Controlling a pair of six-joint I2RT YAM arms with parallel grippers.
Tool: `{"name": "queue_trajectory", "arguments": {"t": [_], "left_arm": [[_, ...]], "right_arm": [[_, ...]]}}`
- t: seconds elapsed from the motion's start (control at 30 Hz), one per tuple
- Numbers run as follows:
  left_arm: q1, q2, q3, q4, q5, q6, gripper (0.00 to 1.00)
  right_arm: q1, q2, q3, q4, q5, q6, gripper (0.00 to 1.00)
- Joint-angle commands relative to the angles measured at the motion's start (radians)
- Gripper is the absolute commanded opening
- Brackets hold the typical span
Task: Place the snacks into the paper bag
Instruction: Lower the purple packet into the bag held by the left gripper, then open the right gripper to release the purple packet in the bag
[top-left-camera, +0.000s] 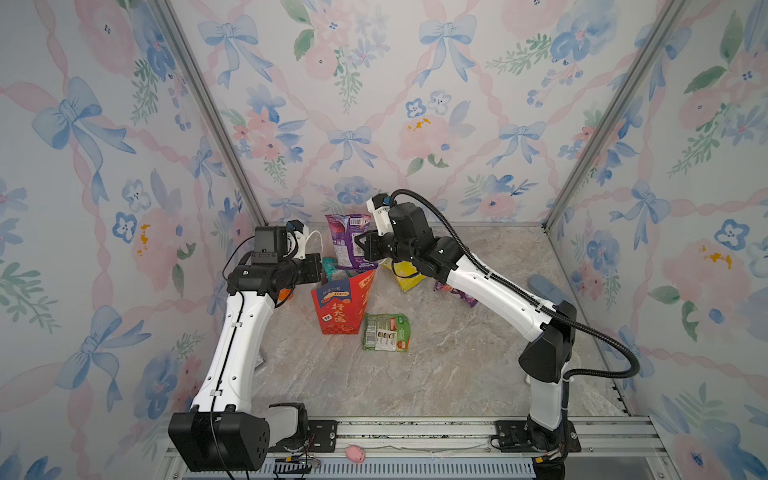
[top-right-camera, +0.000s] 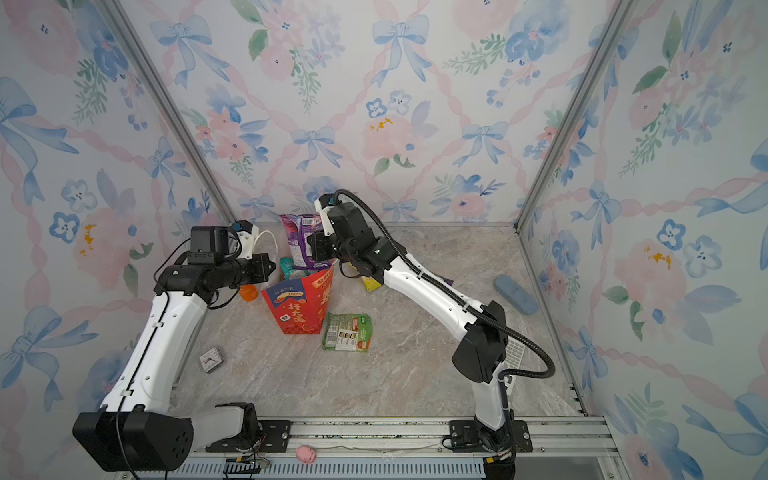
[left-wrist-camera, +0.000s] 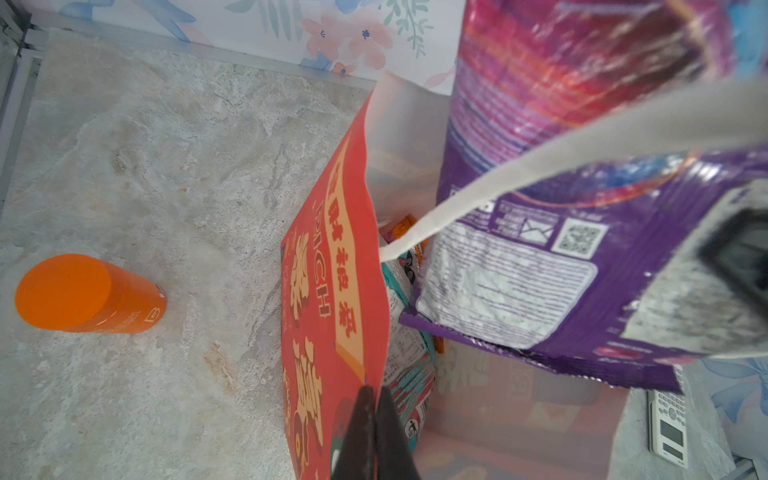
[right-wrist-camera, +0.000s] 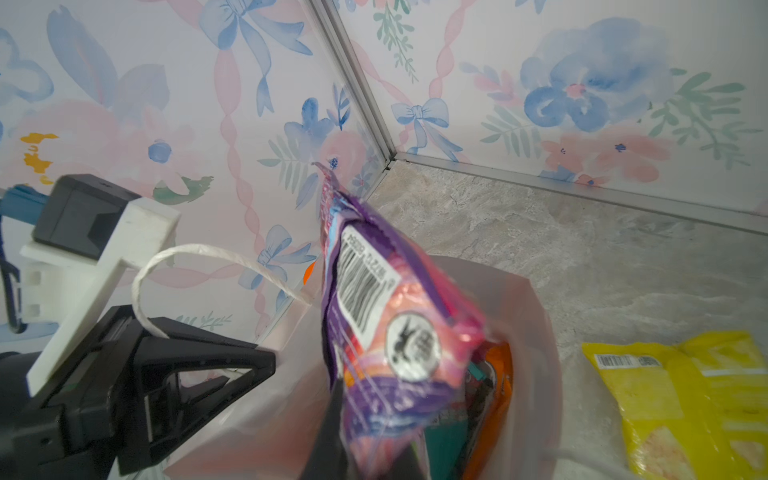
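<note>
R gripper clamps purple packet, L gripper pinches bag rim

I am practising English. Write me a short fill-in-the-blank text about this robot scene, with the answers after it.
The right gripper holds a packet of ____ colour over the open paper bag.
The left gripper pinches the rim of the ____.
The green packet lies flat on the ____.
The bottle near the bag is ____.
Answers: purple, bag, table, orange.
</note>
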Motion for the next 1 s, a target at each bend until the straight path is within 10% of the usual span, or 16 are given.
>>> {"name": "queue_trajectory", "arguments": {"t": [0.0,0.63,0.97], "left_arm": [[0.006,-0.005,0.002,0.001,-0.001,0.01,0.0],[0.006,-0.013,-0.001,0.0,0.0,0.012,0.0],[0.006,-0.016,-0.002,0.001,0.0,0.012,0.0]], "right_arm": [[0.014,-0.051,-0.042,0.074,-0.03,0.05,0.0],[0.014,-0.012,-0.074,0.131,-0.093,0.148,0.0],[0.0,-0.035,-0.049,0.106,-0.075,0.1,0.53]]}}
